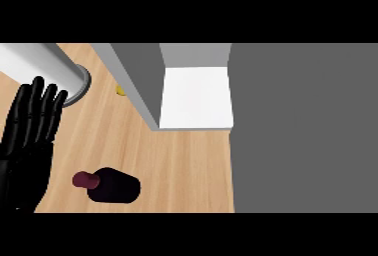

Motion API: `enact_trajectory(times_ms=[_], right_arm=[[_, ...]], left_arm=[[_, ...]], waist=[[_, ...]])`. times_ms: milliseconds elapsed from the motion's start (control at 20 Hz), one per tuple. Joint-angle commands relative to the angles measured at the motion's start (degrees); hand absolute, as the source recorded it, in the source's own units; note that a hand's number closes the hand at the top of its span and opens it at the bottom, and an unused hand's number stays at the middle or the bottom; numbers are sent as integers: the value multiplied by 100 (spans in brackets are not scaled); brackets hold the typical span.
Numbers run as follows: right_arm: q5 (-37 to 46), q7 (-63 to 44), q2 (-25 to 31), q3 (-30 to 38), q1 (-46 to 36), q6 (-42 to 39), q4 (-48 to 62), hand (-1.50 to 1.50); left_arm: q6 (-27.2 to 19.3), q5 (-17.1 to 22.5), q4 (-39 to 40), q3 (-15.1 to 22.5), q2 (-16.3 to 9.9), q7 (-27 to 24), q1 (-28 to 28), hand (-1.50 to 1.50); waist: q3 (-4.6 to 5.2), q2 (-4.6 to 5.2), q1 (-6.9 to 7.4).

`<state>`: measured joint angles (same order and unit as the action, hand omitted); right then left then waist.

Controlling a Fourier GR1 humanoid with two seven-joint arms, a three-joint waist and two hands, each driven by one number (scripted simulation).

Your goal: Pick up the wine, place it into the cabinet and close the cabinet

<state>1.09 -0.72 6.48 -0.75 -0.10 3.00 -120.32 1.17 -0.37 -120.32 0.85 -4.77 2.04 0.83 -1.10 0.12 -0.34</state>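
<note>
The wine bottle (111, 185) stands on the wooden counter (177, 160) near the view's lower edge, seen from above: a black body with a dark red cap. My left hand (28, 135) shows at the left edge, open with straight fingers pointing up, resting a short way left of the bottle and not touching it. The cabinet (193, 97) lies at the upper middle, open, with a white shelf floor between its grey walls. The grey panel (303, 127) fills the right side. My right hand does not show.
A white cylinder (46, 65) with a grey base stands at the upper left, just above my left hand's fingertips. A small yellow object (119, 90) peeks out beside the cabinet's left wall.
</note>
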Motion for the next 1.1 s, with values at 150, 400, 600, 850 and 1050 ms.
enact_trajectory(times_ms=[150, 400, 600, 850, 1050], right_arm=[[-371, 172, 31, -14, 439, -363, -239, -150], [-949, -560, 257, -779, 1049, -1106, -860, -150], [-1620, -1092, 593, -286, 1011, -1305, -1353, -150], [-1651, -1482, 483, -451, 1339, -1229, -1914, -150], [-1835, -2051, 578, -246, 769, -1031, -2060, -150]], left_arm=[[326, -364, -909, 1343, 367, -616, -1615, -150], [171, 823, -902, 2205, 469, 62, -2142, -150], [-50, 386, -1382, 3032, 473, 176, -2652, -150], [-395, 118, -2226, 3586, 267, 563, -2969, -150], [-811, -628, -2233, 4478, 410, 623, -3039, -150]], waist=[[110, -36, 82], [121, -61, 54], [110, -38, 60], [110, -33, 47], [109, -34, 79]])
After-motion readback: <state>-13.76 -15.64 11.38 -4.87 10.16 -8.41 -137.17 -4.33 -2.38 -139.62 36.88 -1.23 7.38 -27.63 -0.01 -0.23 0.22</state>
